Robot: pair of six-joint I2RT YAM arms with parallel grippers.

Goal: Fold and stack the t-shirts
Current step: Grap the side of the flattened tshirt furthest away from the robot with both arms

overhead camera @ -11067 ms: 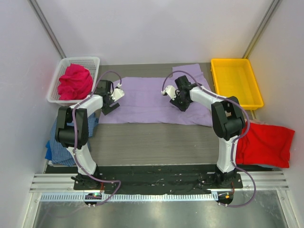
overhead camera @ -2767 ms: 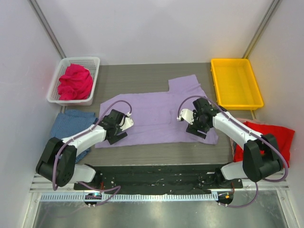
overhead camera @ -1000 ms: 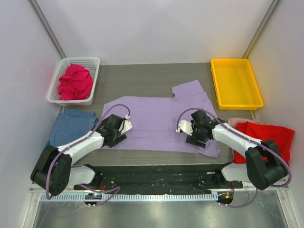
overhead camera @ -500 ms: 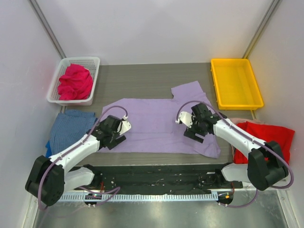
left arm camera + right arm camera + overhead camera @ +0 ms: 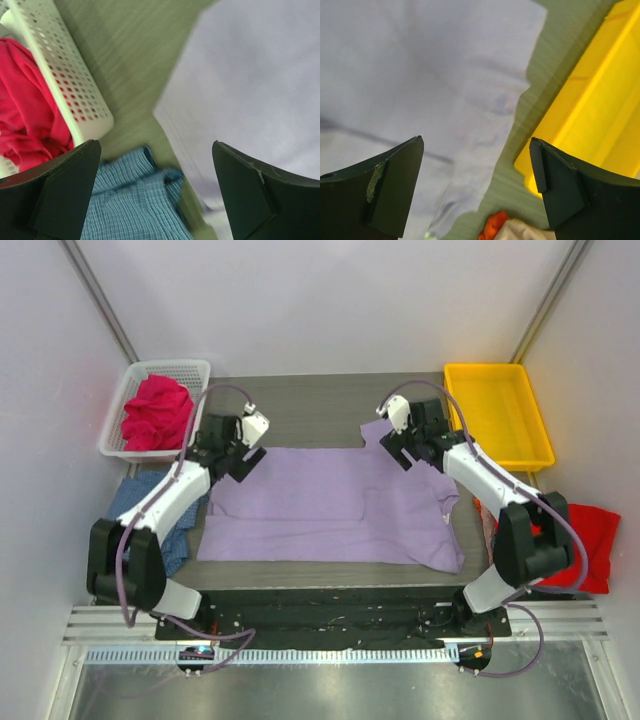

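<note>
Top external view: lavender t-shirt [image 5: 330, 505] lies spread flat at centre frame; its lower band looks doubled over. Left gripper [image 5: 240, 462] and right gripper [image 5: 395, 452] hover at its upper corners, jaws wide apart, nothing between them (both wrist views agree). Judgement: just let go of the shirt and rising away. Blue checked t-shirt [image 5: 135, 505], left, sits partly under the left arm. Red t-shirt [image 5: 590, 540], right edge, is cut off by the right arm. Pink t-shirt [image 5: 157, 412] is bunched in white basket [image 5: 170, 364], upper left. Left wrist view is blurred.
</note>
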